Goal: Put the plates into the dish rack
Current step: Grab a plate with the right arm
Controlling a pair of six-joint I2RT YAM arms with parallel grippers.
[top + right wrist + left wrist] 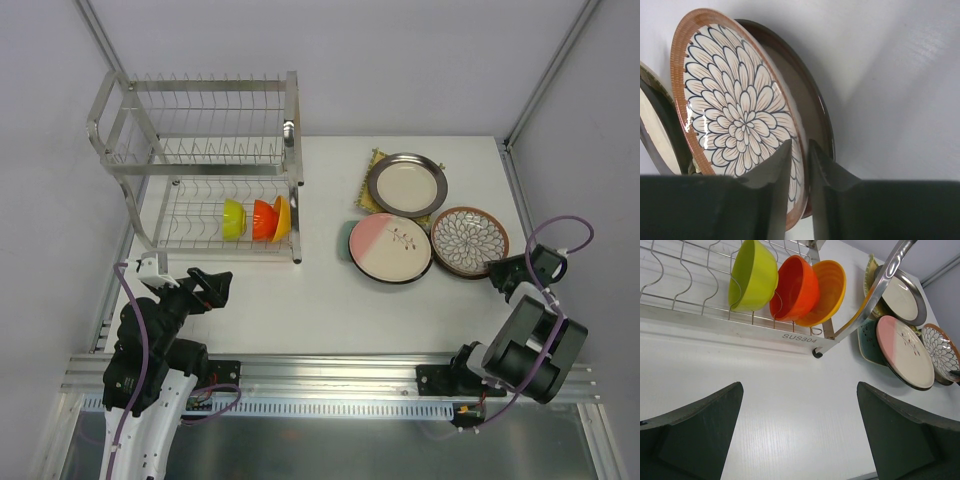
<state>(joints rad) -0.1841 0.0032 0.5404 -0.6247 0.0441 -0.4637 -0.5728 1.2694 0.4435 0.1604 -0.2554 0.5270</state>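
Plate [470, 240], petal-pattern: right side of worktop [330, 290], rim pinched between fingers of right gripper [800, 147]. Left gripper [800, 390]: spread wide, empty, facing dish rack [200, 150].

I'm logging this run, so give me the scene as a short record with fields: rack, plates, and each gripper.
dish rack: no plates in it; green bowl, orange bowl, yellow bowl on lower tier
plates not loaded: dark-rimmed cream plate, pink-and-white plate, petal-pattern plate
partly under them: yellow woven square, teal dish
left gripper: open, empty, near dish rack
right gripper: closed on petal-pattern plate's rim
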